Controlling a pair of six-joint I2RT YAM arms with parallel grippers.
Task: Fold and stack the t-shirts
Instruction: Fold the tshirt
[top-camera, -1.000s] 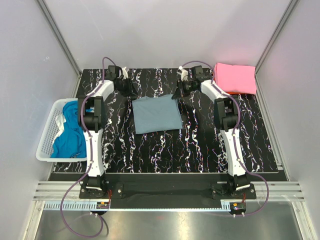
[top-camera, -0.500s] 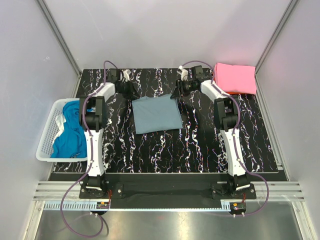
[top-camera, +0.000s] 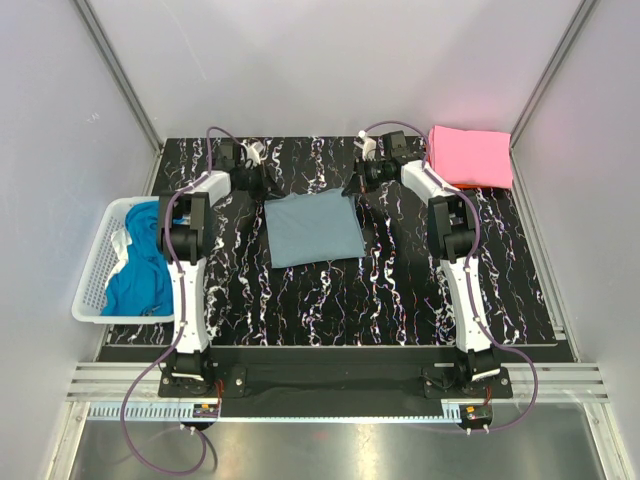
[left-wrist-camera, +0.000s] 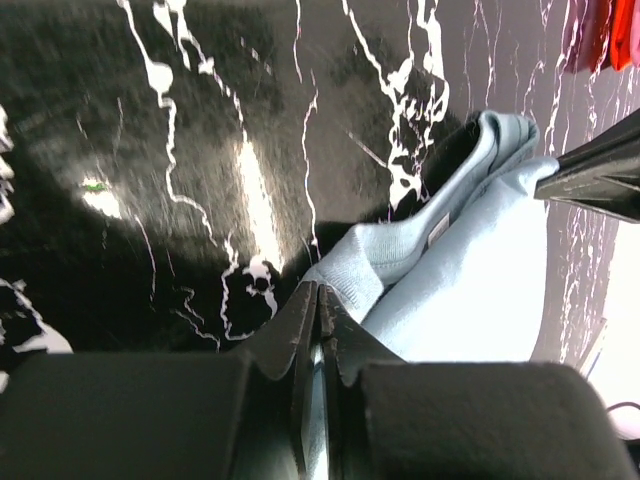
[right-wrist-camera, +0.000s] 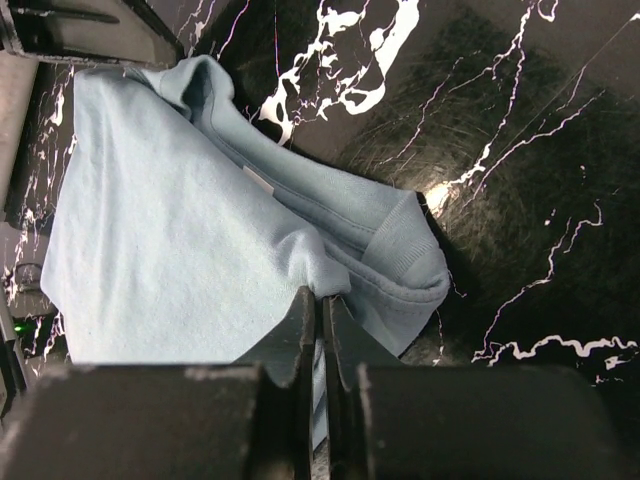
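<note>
From above, a folded grey-blue t-shirt (top-camera: 313, 228) lies mid-tabletop (top-camera: 400, 300), with the left claw (top-camera: 262, 184) and right claw (top-camera: 352, 187) at its far corners. A pink t-shirt (top-camera: 470, 155) sits far right.
Left wrist: the claw is pinched tight on the shirt's edge.
Right wrist: the claw likewise clamps the cloth.
</note>
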